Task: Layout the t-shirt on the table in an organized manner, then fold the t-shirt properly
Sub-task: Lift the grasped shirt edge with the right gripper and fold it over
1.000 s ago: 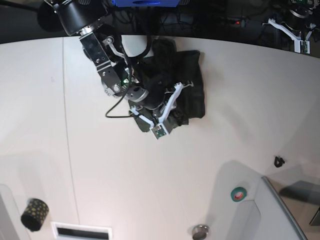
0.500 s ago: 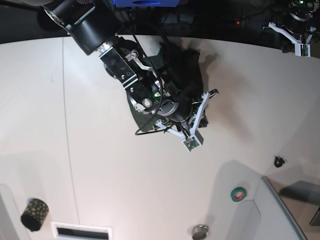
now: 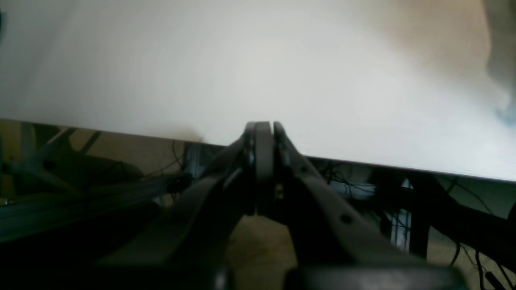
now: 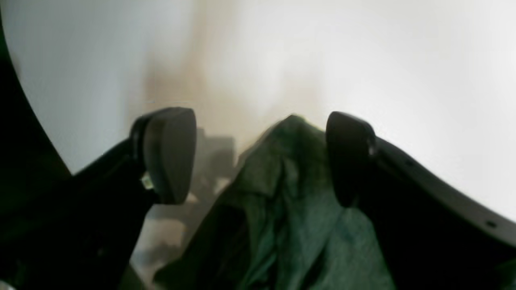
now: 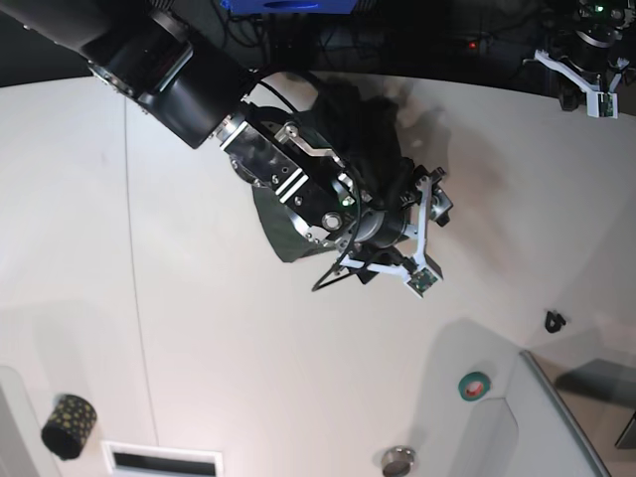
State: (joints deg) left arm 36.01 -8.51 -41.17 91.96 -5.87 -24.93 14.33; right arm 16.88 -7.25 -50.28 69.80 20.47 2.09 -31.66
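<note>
Right gripper (image 4: 260,157) jaws spread wide, green t-shirt (image 4: 282,217) bunched in gap between pads, nothing pinched. In base view t-shirt (image 5: 283,224) sits crumpled on white table (image 5: 199,338) around 12 o'clock, mostly under right arm. Left gripper (image 3: 264,137) fingers pressed together, empty, parked off table edge at 2 o'clock.

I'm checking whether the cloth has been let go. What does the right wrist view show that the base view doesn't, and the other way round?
Only the right wrist view shows the right gripper close up, its black pads spread apart with a fold of the dark green fabric t-shirt between them, apparently unclamped. Only the base view shows the green tape ring, the black patterned roll and the left gripper parked away from the cloth. Both show the t-shirt bunched on the broad white table.
</note>
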